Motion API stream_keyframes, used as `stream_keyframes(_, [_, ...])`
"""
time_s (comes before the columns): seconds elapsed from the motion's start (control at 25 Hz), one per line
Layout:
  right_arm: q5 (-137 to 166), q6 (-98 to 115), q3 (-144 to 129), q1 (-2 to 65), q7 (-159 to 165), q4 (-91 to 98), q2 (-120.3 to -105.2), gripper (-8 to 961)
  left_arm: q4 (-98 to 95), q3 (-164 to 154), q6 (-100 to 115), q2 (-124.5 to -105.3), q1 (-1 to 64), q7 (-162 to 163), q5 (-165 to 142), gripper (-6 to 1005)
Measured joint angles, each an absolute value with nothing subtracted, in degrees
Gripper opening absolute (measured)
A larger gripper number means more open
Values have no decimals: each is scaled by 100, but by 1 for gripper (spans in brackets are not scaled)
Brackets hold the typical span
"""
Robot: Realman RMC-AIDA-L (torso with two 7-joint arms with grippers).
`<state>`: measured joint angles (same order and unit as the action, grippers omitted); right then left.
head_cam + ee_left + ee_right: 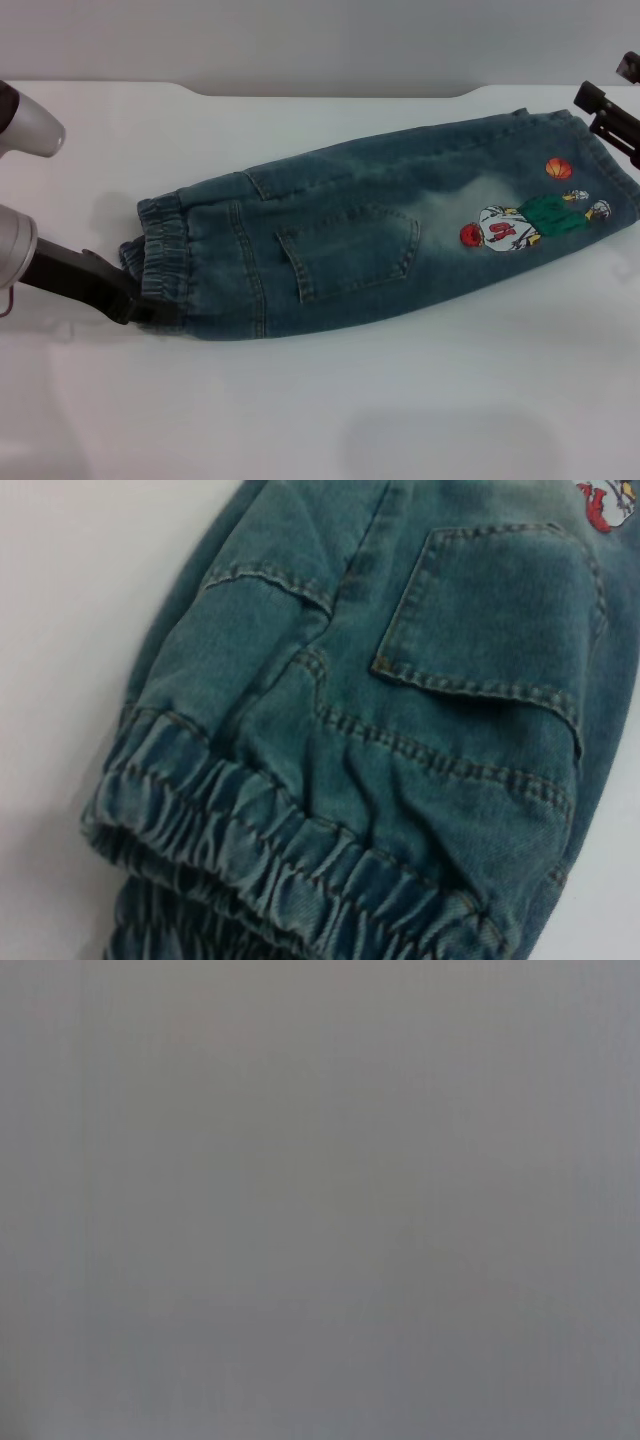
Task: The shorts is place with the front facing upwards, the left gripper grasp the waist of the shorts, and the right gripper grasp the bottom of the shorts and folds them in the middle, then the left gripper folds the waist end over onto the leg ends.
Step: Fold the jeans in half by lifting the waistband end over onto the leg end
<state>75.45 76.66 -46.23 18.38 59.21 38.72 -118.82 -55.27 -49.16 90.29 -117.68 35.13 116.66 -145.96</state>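
1. The shorts (380, 240) lie flat on the white surface (320, 400), already folded lengthwise so one leg sits on top of the other, running from the left-near side to the far right.
2. The waist (160, 255), a puckered elastic band, forms the left end of the shorts; in the left wrist view it fills the lower part of the picture as a gathered ruffle (270, 865), with two layers showing one over the other.
3. The leg ends (600, 160) lie at the far right of the surface, beside the embroidered cartoon figure (525, 222) and an orange ball patch (558, 169).
4. A patch pocket (350, 255) faces upward near the middle of the shorts; the left wrist view shows it with its stitched outline (500, 620).
5. The left tool (140, 300) reaches in low from the left and meets the near corner of the waist; its tips are lost against the dark cloth, so I cannot tell whether it is clenched on the band or released.
6. The right tool (612, 118) sits at the far right edge, just at the leg ends; only part of it shows, and it does not grip the hem.
7. The right wrist view shows only a plain grey field.
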Motion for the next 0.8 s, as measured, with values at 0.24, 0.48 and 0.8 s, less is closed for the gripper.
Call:
stream_keyframes(0.24, [7539,7711,-4614,1819,5918,3876,-11882,665,-5553,-4896,8943,-11763,3466,11737,-14644,364])
stream_keyframes(0.48, [7493,7756,-4614,1783,5915,3873,-11883,664,-5564,-4870,8927,-11749,3454,11810,-14650,213])
stream_keyframes(0.8, [7398,7800,-4617,1754,5932,3869,-11873,664,-5587,-4905,8916,-11733,3376,11823,-14770,54])
